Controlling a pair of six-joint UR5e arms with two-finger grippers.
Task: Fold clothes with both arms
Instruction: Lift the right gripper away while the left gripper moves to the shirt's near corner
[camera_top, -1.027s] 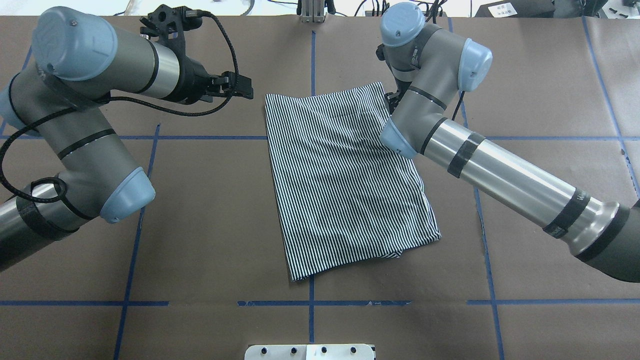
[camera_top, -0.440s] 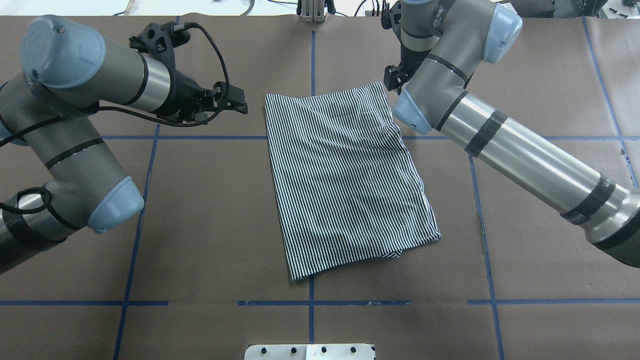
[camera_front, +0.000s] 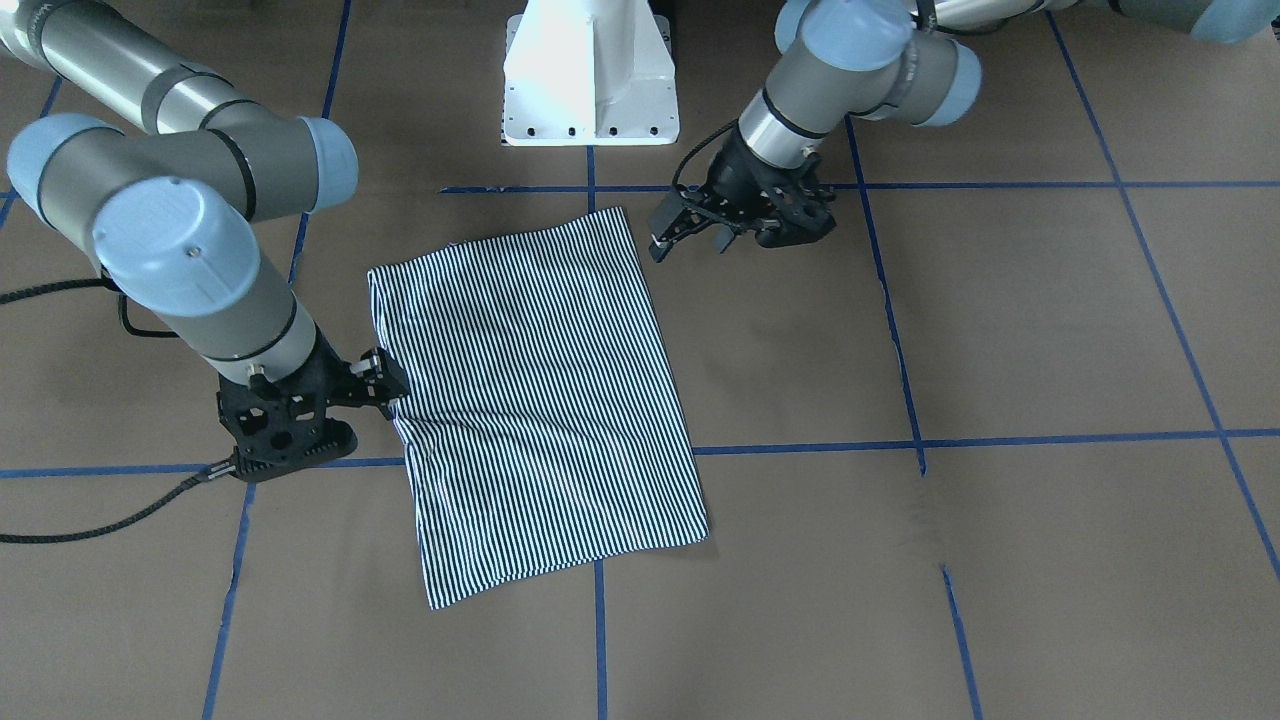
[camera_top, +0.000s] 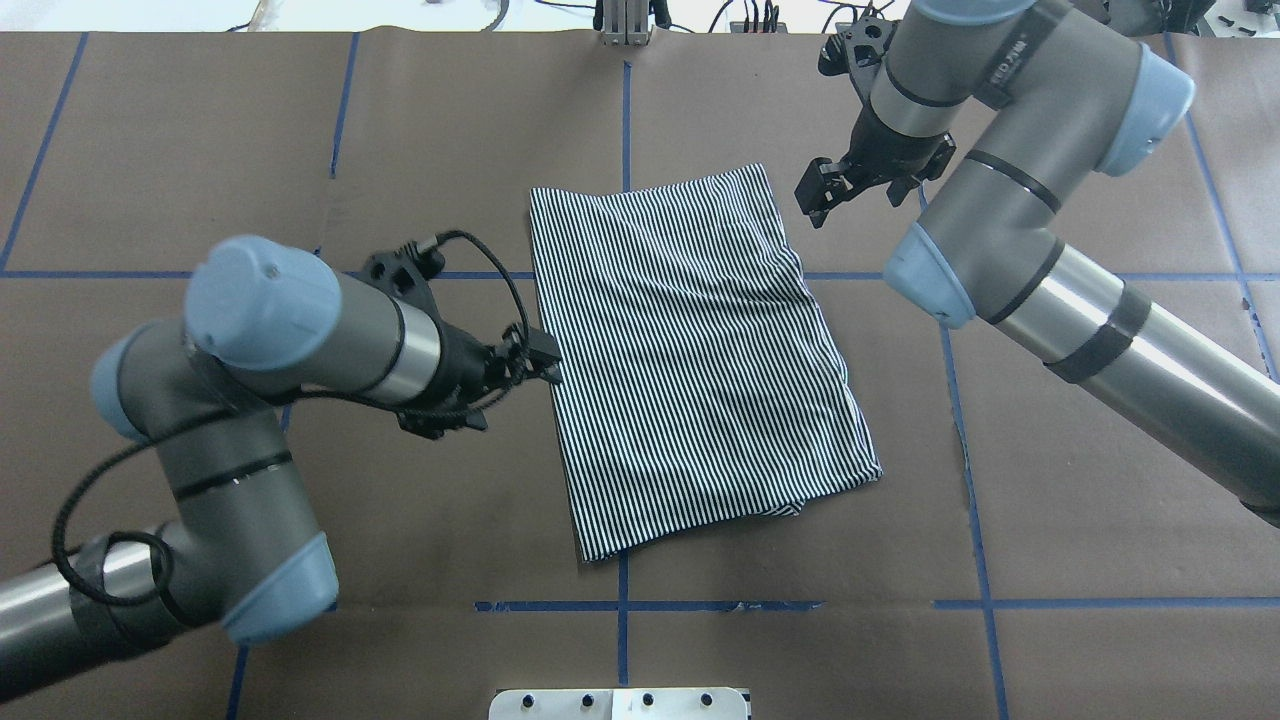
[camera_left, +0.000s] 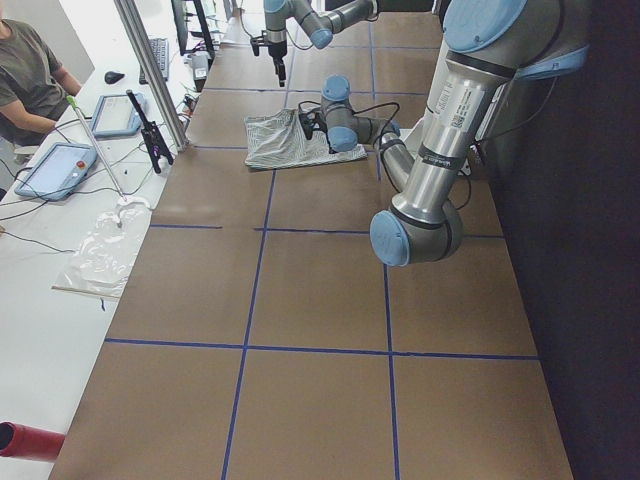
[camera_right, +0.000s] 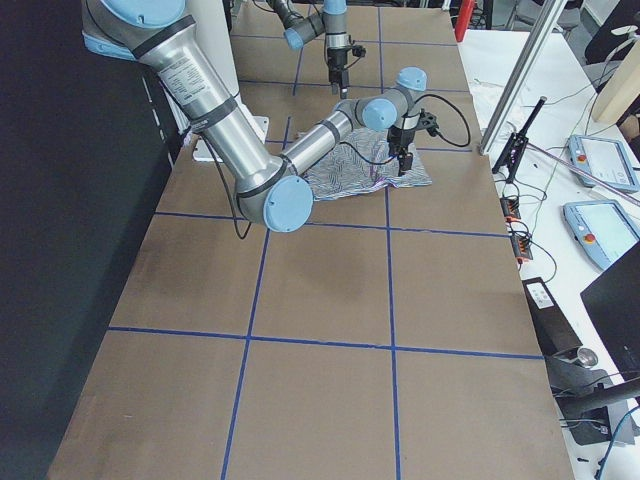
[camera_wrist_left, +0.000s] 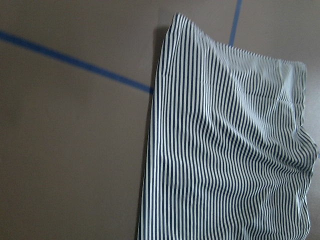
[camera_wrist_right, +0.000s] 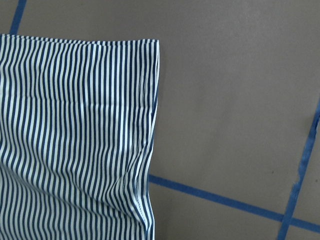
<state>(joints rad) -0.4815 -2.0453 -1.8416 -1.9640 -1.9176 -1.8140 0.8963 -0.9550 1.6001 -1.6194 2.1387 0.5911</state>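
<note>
The striped shirt (camera_top: 690, 350) lies folded into a flat rectangle in the middle of the brown table, also seen in the front-facing view (camera_front: 540, 400). My left gripper (camera_top: 540, 360) is above the middle of the shirt's left edge, open, with its fingertips well above the hem. They do not touch the cloth. My right gripper (camera_top: 820, 195) hangs open over bare table just past the shirt's far right corner, holding nothing. The left wrist view shows the shirt's left edge (camera_wrist_left: 225, 150), and the right wrist view its far right corner (camera_wrist_right: 80, 135). Neither shows any fingers.
Blue tape lines (camera_top: 622, 100) grid the table. The white base plate (camera_top: 620, 703) sits at the near edge. In the exterior left view a side bench holds tablets (camera_left: 55, 170) and cables, with a seated person (camera_left: 30, 70) and a metal post (camera_left: 150, 70) beside it.
My left arm swung in from the far left, bringing its gripper down over the middle of the shirt's left edge. My right gripper drew off the far right corner to the right. The shirt stayed put.
</note>
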